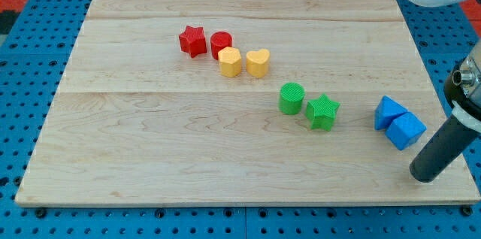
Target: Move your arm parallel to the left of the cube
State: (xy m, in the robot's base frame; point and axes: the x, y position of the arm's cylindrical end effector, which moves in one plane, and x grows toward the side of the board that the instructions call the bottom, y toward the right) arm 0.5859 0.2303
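On the pale wooden table [150,156], eight small plastic blocks are strung in a loose diagonal from ten o'clock toward four o'clock. Read from the view's left: a red star-shaped block [192,40] is seen just beside a red cylinder [221,44]; just at five o'clock of that cylinder a yellow hexagonal block [230,62] is set just beside a yellow heart-shaped block [258,63]. Further along, a green cylinder [291,98] stands just beside a green star-shaped block [323,111]. At the view's right a blue wedge-like block [387,110] is pressed against the blue cube [406,131], the task's thing, lying at four o'clock of the board's middle, near its right edge.

The pairing by colour is judged to be simple scatter, not an arrangement serving the task.

No claw is carried by this arm, so nothing can be spread, pressed together or pinched; a straight dark rod is fitted instead. My tip [421,176] is found at five o'clock of the blue cube, near it but apart, touching no block. A pass to the cube's left side is judged not yet made.
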